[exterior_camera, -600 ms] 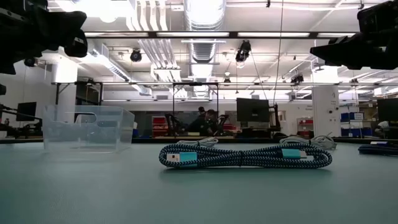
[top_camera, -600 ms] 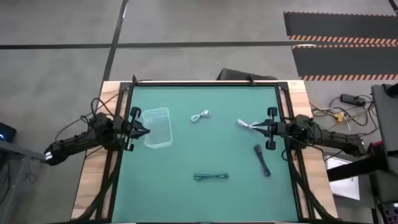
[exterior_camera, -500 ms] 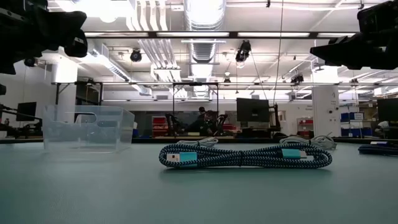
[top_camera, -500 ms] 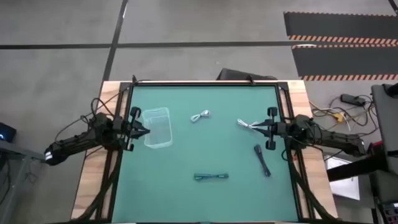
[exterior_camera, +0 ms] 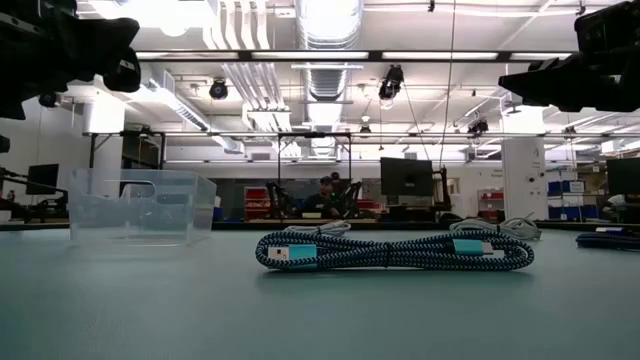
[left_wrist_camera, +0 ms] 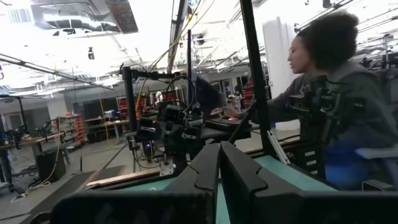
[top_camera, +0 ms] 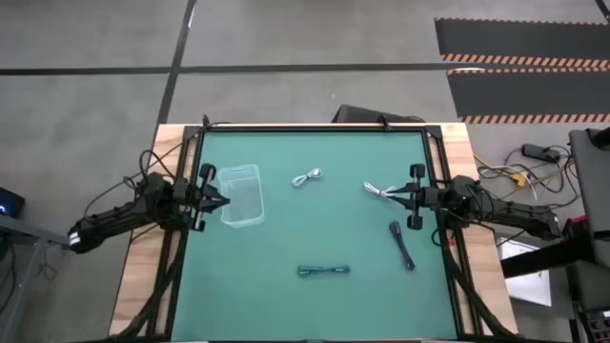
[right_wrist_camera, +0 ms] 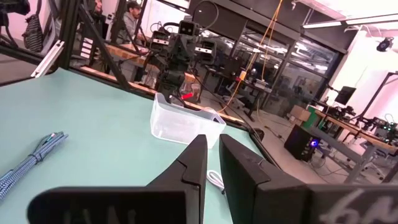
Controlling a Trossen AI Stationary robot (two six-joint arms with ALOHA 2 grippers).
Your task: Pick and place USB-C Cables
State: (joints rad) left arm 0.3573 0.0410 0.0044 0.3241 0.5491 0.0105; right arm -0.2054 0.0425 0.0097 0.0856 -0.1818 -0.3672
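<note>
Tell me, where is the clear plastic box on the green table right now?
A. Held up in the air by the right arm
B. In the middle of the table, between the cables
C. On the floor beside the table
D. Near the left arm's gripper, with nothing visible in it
D: the high view shows the clear box standing on the mat right by the left gripper, with all four cables lying outside it.

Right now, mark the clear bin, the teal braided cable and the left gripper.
clear bin (top_camera: 242, 195): high view, its floor.
teal braided cable (exterior_camera: 392, 251): low view, middle of the bundle.
left gripper (top_camera: 224, 201): high view, its fingertips.
</note>
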